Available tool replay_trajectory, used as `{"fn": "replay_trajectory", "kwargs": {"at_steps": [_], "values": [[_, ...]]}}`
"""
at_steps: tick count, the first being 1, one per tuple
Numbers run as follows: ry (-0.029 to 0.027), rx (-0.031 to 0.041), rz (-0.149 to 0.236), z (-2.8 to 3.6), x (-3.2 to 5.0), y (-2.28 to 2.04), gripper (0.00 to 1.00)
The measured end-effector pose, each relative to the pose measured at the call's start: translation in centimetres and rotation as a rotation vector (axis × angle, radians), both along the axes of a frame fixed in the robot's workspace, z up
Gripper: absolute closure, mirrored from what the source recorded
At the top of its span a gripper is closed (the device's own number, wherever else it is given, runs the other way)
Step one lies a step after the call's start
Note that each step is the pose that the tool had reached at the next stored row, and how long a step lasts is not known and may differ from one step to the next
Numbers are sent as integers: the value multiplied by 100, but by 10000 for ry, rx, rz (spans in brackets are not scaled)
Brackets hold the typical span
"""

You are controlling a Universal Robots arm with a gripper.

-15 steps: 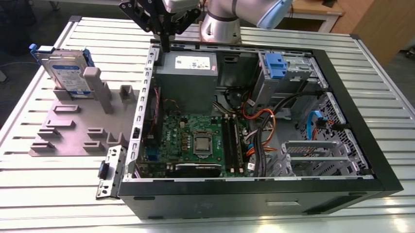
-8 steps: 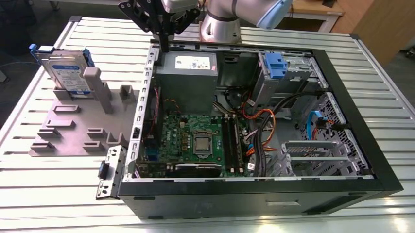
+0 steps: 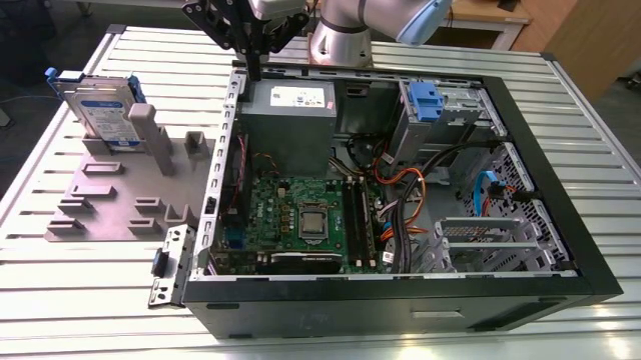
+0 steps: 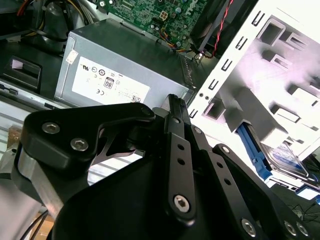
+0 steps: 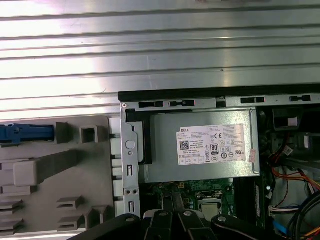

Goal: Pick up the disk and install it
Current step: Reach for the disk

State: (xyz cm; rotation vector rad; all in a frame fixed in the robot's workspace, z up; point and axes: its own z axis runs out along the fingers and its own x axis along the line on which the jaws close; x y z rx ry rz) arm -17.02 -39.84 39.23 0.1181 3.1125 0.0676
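The disk [image 3: 103,109], a silver drive with a white-and-blue label and a blue carrier frame, stands on edge in a grey holder [image 3: 120,187] at the exterior view's left, outside the computer case. Its blue frame [image 5: 25,134] appears in the first wrist view, and its label [image 4: 286,159] in the second wrist view. My gripper [image 3: 251,73] hangs over the case's back left corner, above the power supply, well apart from the disk. Its black fingers [image 4: 172,102] are shut together with nothing between them. They also appear in the first wrist view [image 5: 175,216].
The open computer case [image 3: 541,172] lies on a slatted metal table [image 3: 60,292]. Inside are a grey power supply [image 3: 290,112], the motherboard [image 3: 300,217], cables, and a blue latch with a silver cage [image 3: 425,101]. The holder has several upright posts.
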Motion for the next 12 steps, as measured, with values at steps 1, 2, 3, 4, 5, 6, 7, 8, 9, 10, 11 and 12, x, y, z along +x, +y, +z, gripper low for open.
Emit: {"fn": "replay_trajectory", "kwargs": {"at_steps": [1, 2, 3, 4, 5, 6, 7, 8, 9, 10, 11, 12], "values": [[0, 1, -1, 0, -7, 0, 89], [1, 0, 0, 0, -15, 0, 89], [1, 0, 1, 0, -30, 0, 89], [1, 0, 1, -1, -50, 1, 89], [1, 0, 1, -1, -71, 3, 89], [0, 1, 2, -2, -87, 8, 89], [0, 0, 1, -2, -101, 14, 89], [0, 0, 0, -2, -111, 20, 89], [0, 1, 1, -3, -117, 26, 89], [1, 0, 1, -4, -123, 32, 89], [1, 0, 0, -5, -133, 36, 89], [0, 0, 1, -6, -145, 37, 89]]}}
